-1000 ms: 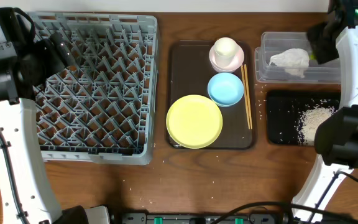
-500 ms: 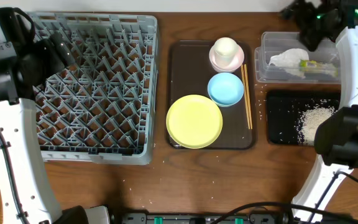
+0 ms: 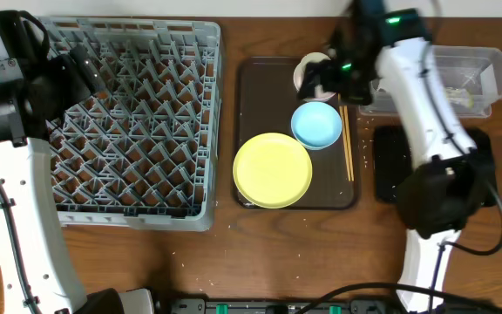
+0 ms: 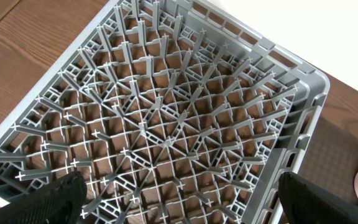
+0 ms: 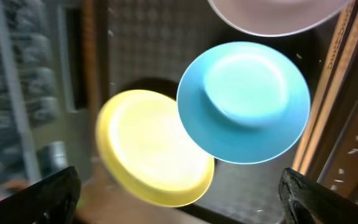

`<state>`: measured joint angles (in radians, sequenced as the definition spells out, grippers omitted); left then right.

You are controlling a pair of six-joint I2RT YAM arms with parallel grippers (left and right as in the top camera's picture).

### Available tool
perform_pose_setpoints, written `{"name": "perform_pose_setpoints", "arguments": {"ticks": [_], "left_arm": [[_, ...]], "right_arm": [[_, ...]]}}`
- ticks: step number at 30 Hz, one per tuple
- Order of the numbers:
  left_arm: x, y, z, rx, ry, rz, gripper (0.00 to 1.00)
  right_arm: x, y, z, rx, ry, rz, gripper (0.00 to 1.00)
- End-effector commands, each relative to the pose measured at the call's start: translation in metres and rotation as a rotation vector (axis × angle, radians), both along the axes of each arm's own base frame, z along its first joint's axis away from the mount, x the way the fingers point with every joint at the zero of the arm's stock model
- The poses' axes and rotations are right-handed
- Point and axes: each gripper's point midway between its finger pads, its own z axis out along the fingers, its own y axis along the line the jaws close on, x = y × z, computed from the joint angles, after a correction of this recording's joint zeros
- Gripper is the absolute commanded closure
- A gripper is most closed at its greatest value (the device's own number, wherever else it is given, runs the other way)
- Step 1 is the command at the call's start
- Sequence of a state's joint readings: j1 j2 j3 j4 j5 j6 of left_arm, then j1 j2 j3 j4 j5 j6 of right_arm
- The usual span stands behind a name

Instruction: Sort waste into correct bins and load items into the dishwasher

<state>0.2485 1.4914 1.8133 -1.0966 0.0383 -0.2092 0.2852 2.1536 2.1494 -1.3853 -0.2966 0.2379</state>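
Observation:
My right gripper point(image 3: 325, 80) hangs open and empty over the back of the brown tray, above the pale pink bowl point(image 3: 306, 85) and cream cup point(image 3: 314, 63). In the right wrist view the open right gripper point(image 5: 179, 208) looks down on the light blue bowl point(image 5: 244, 102), the yellow plate point(image 5: 151, 149) and the pink bowl's rim point(image 5: 278, 12). Chopsticks point(image 3: 348, 139) lie along the tray's right side. The clear tub point(image 3: 482, 83) holds pale waste point(image 3: 457, 85), mostly hidden behind my right arm. My left gripper point(image 4: 179, 202) stands open over the grey dish rack point(image 4: 166, 124), holding nothing.
The brown serving tray point(image 3: 255, 96) sits between the rack point(image 3: 129, 122) and the bins. The black tray point(image 3: 389, 166) with rice grains lies to the front right, largely covered by my right arm. Bare wooden table runs along the front edge.
My right arm has swung left from over the clear tub to above the brown tray, its jaws opening wide. The wrapper now lies in the tub. The left arm has not moved.

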Motion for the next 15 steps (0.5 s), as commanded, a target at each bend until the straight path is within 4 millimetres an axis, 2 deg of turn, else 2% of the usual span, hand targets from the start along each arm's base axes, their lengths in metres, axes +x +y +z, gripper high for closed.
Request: {"name": "perform_pose_setpoints", "arguments": {"ticks": [1,7,9,11,15], "left_arm": [[-0.001,0.002,-0.002,0.006,0.007,0.004,0.0],[-0.001,0.002,-0.002,0.006,0.007,0.004,0.0],[-0.001,0.002,-0.001,0.006,0.007,0.004,0.0],[-0.001,0.002,-0.002,0.006,0.007,0.004,0.0],[-0.001,0.002,-0.002,0.006,0.007,0.004,0.0]], "right_arm": [[0.006,0.003,-0.006,-0.204,-0.095,0.015,0.01],[0.012,0.058,-0.001,-0.237,-0.255,0.11,0.01],[0.013,0.067,0.001,-0.246,-0.286,0.121,0.01],[0.016,0.065,0.003,-0.28,-0.31,0.098,0.01],[0.017,0.043,0.007,-0.343,-0.299,0.004,0.01]]}}
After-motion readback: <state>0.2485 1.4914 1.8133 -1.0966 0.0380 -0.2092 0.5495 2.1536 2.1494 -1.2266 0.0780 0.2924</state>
